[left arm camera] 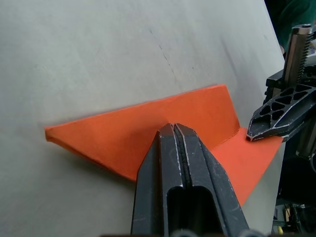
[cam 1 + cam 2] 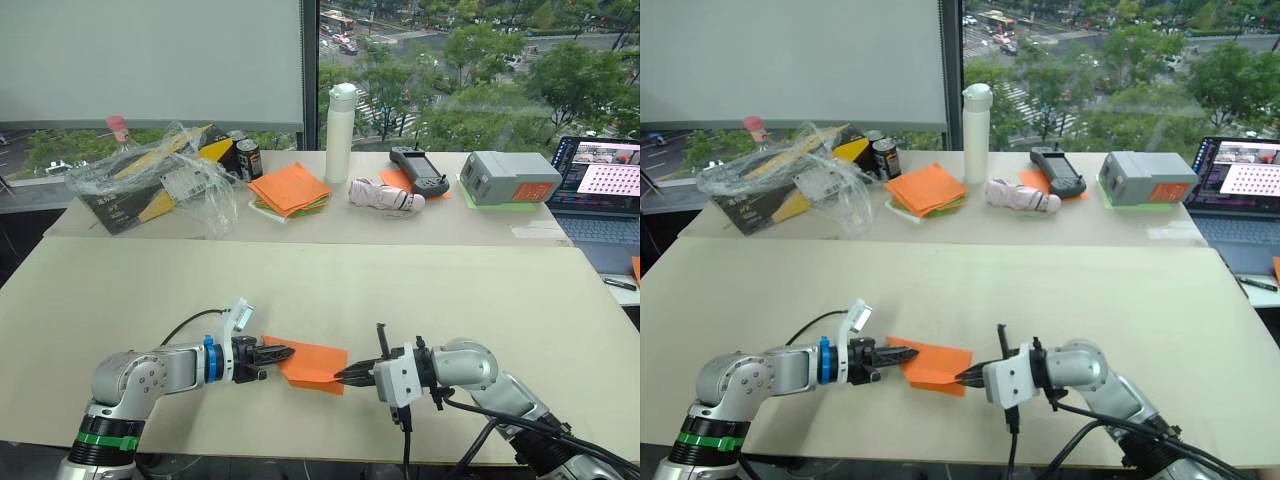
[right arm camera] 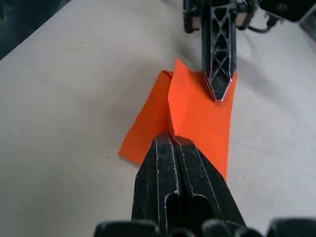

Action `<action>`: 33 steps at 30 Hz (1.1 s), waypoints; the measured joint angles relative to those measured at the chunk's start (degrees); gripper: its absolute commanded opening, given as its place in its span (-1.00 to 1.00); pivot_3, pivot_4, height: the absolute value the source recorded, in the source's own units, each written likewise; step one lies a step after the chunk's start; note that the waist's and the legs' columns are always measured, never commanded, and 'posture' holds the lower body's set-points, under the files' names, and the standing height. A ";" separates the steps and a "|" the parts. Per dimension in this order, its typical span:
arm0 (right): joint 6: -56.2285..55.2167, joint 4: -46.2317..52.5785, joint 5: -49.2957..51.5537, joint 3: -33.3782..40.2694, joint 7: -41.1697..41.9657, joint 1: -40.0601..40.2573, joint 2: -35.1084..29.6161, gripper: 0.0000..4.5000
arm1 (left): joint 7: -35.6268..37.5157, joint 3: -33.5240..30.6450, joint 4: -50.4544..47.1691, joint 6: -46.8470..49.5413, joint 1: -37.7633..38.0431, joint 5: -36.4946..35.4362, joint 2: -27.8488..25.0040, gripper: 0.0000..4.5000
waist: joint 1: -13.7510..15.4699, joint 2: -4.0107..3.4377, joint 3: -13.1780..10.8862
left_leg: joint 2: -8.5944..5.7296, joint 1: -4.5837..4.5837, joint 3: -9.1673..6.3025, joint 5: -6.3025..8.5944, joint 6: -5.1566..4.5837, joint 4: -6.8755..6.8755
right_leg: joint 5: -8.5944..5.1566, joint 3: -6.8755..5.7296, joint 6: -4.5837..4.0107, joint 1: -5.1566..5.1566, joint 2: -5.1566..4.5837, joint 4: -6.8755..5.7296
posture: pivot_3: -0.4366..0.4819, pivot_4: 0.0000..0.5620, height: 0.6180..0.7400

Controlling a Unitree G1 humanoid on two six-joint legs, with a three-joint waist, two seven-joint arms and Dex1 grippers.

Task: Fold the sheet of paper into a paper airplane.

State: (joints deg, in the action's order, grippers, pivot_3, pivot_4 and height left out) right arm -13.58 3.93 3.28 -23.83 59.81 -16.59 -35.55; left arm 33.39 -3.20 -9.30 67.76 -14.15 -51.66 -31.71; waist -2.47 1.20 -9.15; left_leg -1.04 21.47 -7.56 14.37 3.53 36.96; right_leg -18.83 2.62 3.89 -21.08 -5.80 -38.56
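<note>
Paper airplane on table | between left claw; right claw, both closed on its ends

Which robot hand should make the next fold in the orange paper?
Probably the right hand. It sits closed at the paper airplane's loose edge, while the left hand, also closed, pins the opposite end.

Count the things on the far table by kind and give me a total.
Plastic-wrapped box: 1
Can: 2
Stack of paper: 1
White bottle: 1
White bundle: 1
Handheld controller: 1
Grey box: 1
Laptop: 1
Pink-capped bottle: 1
Total: 10
</note>
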 measured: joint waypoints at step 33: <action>87.46 3.32 34.07 16.53 -15.82 -11.96 10.61 -0.98 | -0.16 -0.41 -0.12 -0.02 0.27 -0.01 0.09 -1.00 | -0.09 0.00 0.00 | 0.00 0.03 -0.03 0.04 -0.07 -0.01 | 0.00 -0.01 0.00 -0.07 0.01 -0.04 | -0.05 -0.47 1.00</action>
State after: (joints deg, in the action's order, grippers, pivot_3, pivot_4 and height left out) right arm 73.88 7.25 37.36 -7.30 44.00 -28.55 -24.93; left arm 33.23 -3.61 -9.42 67.74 -13.89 -51.67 -31.62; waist -2.56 1.20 -9.15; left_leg -1.04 21.49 -7.59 14.41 3.46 36.95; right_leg -18.83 2.60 3.89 -21.14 -5.79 -38.60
